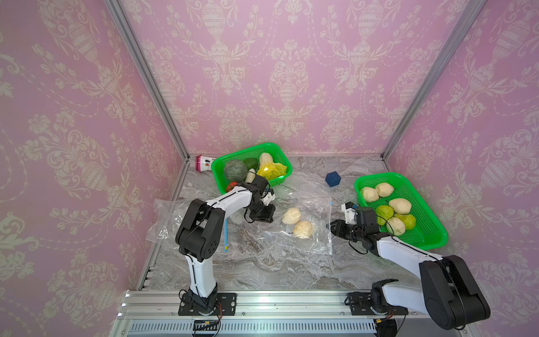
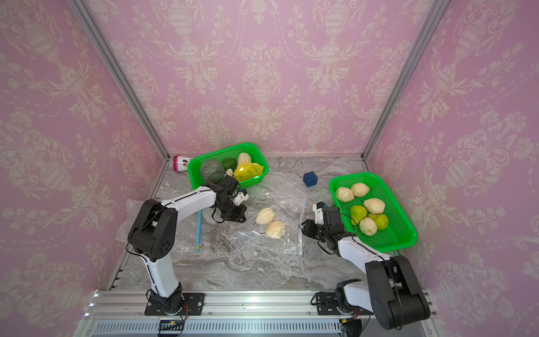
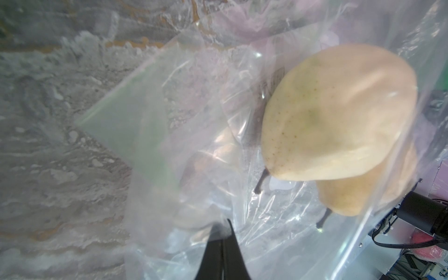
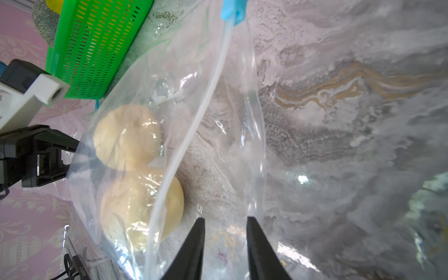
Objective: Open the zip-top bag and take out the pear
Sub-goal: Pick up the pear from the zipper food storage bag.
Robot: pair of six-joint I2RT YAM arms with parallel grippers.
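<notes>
Two pears (image 1: pixel 291 216) are seen inside the zip-top bag (image 1: pixel 309 248), whose closed end is pinched in the shut left gripper (image 3: pixel 221 230); at its parted mouth the half-open, empty right gripper (image 4: pixel 225 221) is best closed on one lip only

Glossy clear plastic zip-top bag (image 1: pixel 316 213), polished marble-look table (image 1: pixel 262 271)

Left gripper (image 3: pixel 224 225) closed; right gripper (image 4: pixel 225 220) jaws slightly parted; both arms extended.

On the marble table (image 1: pixel 262 268), a vegetable basket (image 1: pixel 277 153) beside a pink-capped bottle (image 1: pixel 204 163), a blue cube (image 1: pixel 333 179) near another green basket (image 1: pixel 423 210).
</notes>
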